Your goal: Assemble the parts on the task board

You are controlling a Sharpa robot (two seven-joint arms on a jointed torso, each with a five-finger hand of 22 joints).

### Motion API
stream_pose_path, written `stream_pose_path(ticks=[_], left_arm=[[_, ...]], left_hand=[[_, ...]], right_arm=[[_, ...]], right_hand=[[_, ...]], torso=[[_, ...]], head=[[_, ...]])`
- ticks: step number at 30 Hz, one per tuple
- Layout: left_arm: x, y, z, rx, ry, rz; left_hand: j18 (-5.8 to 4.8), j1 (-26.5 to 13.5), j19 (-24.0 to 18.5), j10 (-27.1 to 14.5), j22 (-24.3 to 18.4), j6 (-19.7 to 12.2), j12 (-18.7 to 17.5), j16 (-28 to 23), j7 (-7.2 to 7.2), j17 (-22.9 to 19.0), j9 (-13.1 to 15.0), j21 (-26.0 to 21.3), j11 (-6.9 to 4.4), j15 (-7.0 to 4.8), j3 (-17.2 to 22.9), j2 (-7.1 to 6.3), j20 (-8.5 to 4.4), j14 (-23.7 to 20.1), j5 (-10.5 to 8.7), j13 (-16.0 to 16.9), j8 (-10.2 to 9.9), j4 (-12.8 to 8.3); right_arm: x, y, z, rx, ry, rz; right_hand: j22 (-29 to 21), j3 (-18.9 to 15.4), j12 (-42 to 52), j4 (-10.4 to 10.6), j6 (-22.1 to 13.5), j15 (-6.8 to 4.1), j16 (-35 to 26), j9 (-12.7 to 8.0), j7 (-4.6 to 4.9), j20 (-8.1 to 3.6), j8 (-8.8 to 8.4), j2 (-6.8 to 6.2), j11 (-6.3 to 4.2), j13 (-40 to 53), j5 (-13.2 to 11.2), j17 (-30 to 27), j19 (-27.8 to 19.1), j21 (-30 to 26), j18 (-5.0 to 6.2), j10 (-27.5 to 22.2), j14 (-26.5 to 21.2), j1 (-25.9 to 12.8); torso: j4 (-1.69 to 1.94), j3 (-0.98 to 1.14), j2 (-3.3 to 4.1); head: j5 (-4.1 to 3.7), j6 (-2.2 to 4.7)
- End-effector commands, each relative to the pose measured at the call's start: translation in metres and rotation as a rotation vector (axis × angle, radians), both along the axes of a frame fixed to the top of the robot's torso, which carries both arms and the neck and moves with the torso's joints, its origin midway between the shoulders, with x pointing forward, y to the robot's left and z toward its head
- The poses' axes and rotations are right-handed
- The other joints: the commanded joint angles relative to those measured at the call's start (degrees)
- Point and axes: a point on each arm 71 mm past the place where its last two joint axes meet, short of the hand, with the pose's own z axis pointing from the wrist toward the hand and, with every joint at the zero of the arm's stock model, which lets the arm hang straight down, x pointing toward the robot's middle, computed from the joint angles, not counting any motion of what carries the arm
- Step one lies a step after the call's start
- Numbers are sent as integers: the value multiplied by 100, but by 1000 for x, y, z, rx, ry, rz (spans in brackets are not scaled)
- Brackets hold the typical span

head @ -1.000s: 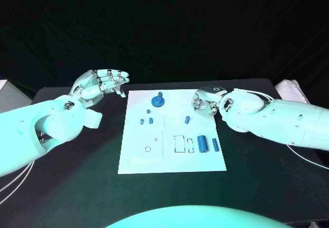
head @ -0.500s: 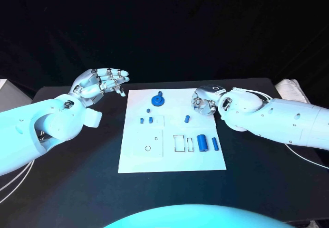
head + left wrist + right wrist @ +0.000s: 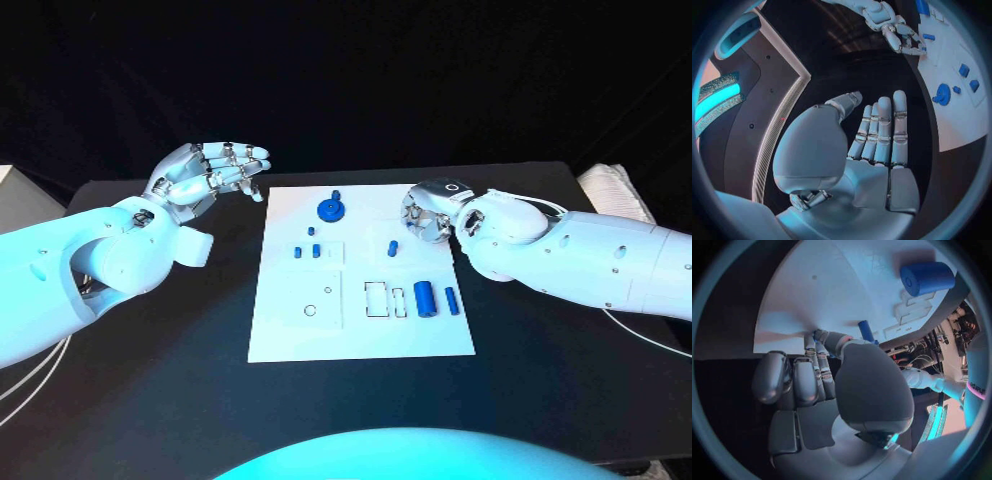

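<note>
Parts of the assembly, small blue pieces, lie scattered over the white task board (image 3: 289,335) in the middle of the black desk (image 3: 144,400). At the board's far edge sits a round blue disc part (image 3: 330,210) with a knob beside it, near the left hand but apart from it. Toward the middle are a few tiny blue pegs (image 3: 307,252) and a single small blue piece (image 3: 392,248), which lies just left of the right hand. Nearer, on the board's right half, a thick blue cylinder (image 3: 426,298) lies beside a slimmer blue pin (image 3: 451,300), next to two rectangular recesses (image 3: 376,300); a small round hole (image 3: 310,312) sits in the left half. The left hand (image 3: 214,172) hovers above the desk off the board's far left corner, palm facing down and inward, fingers partly curled and close together, holding nothing, as the left wrist view (image 3: 873,145) also shows. The right hand (image 3: 430,215) is at the board's far right edge, fingers curled downward, fingertips (image 3: 820,336) at or touching the board surface; whether it pinches anything I cannot tell.
</note>
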Motion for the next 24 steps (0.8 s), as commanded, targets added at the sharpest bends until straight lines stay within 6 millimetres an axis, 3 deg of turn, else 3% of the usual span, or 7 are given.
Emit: stream_pose_path(ticks=[1,15,24], left_arm=[[0,-1,1,-10,0,-8],[2,2,0,-6,0,4],[2,3,0,-6,1,6]], left_hand=[[80,65,40,-39,-6,23,-36,-36,13,-5,2,-18,12,15,-4,-9,11,-42,20,-6,17,-28],[78,60,41,-46,-6,22,-45,-39,15,-6,2,-18,15,18,-12,-16,12,-41,21,-14,17,-27],[78,56,41,-50,-6,18,-50,-41,16,-6,1,-19,17,19,-15,-18,13,-40,21,-17,15,-25]], right_arm=[[-2,2,2,21,-63,-7],[-9,-3,24,132,-182,-1],[-23,-1,40,206,-188,20]], right_hand=[[30,4,21,-51,46,-37,34,15,-12,-39,30,77,-164,15,-25,4,-1,40,-82,207,214,68],[87,31,17,-83,63,-43,74,44,-17,-45,48,67,-170,37,-11,27,4,90,-89,241,223,29],[98,37,13,-91,61,-43,81,50,-19,-45,49,62,-172,41,-9,31,5,100,-90,243,224,21]], torso=[[4,2,-2],[-7,6,-8],[-10,0,-3]], head=[[3,-8],[14,-3],[32,14]])
